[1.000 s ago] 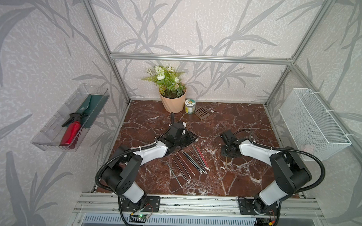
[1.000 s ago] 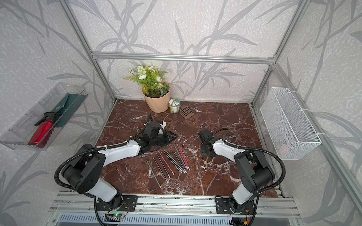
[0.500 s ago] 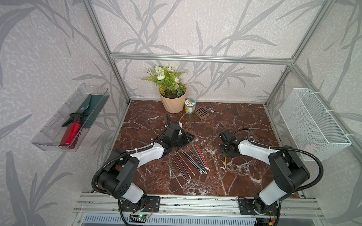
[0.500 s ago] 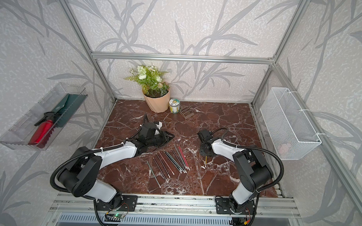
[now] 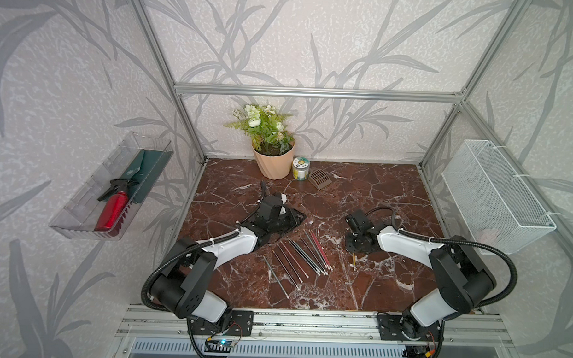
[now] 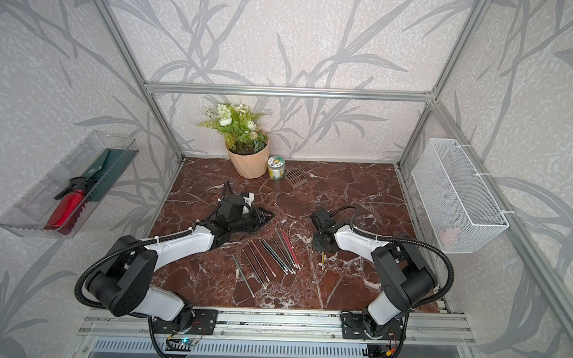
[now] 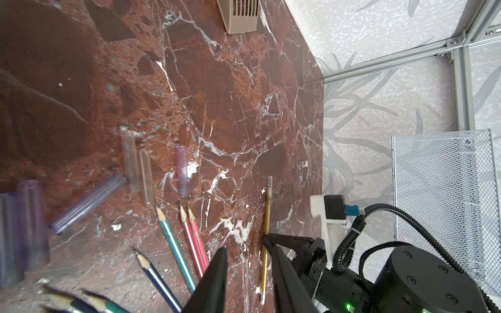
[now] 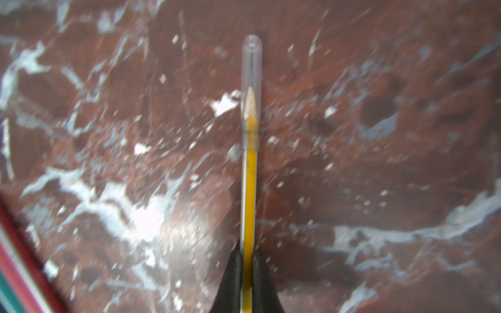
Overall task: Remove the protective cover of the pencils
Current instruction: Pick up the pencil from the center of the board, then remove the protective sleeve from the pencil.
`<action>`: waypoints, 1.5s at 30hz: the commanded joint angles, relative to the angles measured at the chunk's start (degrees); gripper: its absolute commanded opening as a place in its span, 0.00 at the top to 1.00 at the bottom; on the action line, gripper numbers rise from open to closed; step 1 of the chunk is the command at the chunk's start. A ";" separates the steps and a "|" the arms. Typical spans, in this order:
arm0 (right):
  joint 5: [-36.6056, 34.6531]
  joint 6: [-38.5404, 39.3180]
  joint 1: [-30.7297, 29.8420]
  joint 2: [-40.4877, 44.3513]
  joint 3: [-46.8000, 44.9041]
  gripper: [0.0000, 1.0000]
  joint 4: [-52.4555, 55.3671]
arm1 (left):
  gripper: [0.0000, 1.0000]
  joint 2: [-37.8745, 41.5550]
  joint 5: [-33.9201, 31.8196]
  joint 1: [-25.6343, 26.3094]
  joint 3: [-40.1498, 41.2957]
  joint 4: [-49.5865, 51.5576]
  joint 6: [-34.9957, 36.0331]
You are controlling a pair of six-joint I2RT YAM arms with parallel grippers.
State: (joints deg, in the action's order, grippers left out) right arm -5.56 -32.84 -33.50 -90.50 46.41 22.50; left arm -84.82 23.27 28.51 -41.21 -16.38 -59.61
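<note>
Several pencils (image 5: 302, 255) lie in a row on the marble floor (image 5: 376, 196), with bare sharpened tips in the left wrist view (image 7: 173, 238). Several loose translucent purple caps, the protective cover (image 7: 86, 203), lie beyond those tips. My right gripper (image 8: 249, 254) points down and is shut on a yellow pencil (image 8: 250, 189). That pencil still wears a clear cap (image 8: 251, 89) over its tip. In both top views the yellow pencil (image 5: 353, 261) (image 6: 322, 259) pokes out under the right gripper (image 5: 355, 249). My left gripper (image 7: 248, 252) (image 5: 300, 216) is open and holds nothing, hovering low beside the caps.
At the back stand a flower pot (image 5: 274, 163), a small tin (image 5: 301, 169) and a brown slotted block (image 5: 319, 179). A white wire basket (image 5: 494, 193) hangs on the right wall. A clear tray (image 5: 80, 218) with a red spray bottle (image 5: 112, 209) hangs on the left wall.
My right gripper's jaws have closed onto the yellow pencil. Both arms have shifted slightly; the row of pencils has not moved.
</note>
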 commanded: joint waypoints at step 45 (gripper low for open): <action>-0.62 9.26 -20.20 10.26 5.51 1.00 -3.36 | 0.78 -7.19 -1.21 8.60 -2.15 -10.95 -3.53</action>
State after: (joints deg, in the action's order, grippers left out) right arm -5.52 -24.01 -53.28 -79.68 50.09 19.46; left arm -91.18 22.11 36.82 -41.54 -25.69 -62.61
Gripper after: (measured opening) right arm 0.090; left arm 0.246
